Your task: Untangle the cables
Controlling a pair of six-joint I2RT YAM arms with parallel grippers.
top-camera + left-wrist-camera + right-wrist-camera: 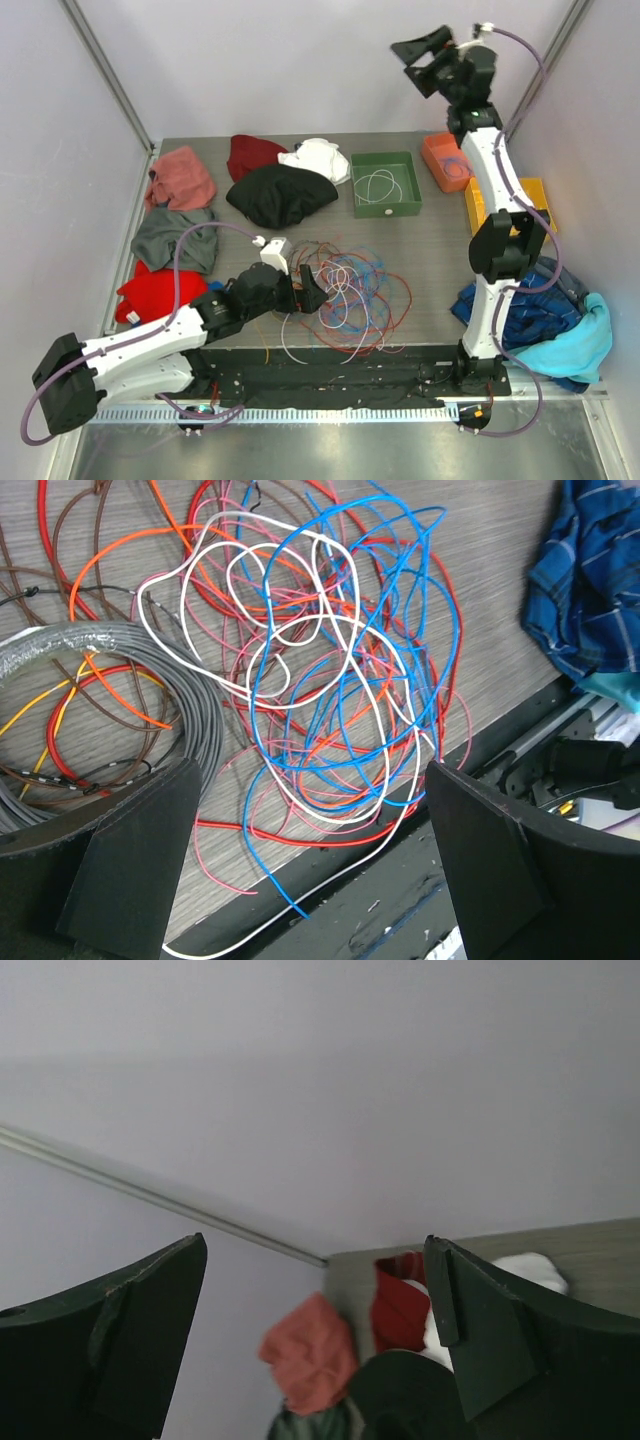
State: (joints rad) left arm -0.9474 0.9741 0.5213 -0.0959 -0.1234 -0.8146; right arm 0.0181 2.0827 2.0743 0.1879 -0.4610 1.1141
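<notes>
Multicoloured cables (330, 680) just beyond left hand (310, 775) | left hand released, empty | right hand (315, 1245) aloft, released

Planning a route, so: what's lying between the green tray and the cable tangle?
Nothing; the top view shows bare table between the green tray and the cables.

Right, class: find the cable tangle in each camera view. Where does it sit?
Top external: the cable tangle sits centre, at the near edge of the table.
Left wrist: it fills the middle of the picture.
Right wrist: not in it.
Shared landmark: the blue checked cloth, right of the tangle in both views that show it.
</notes>
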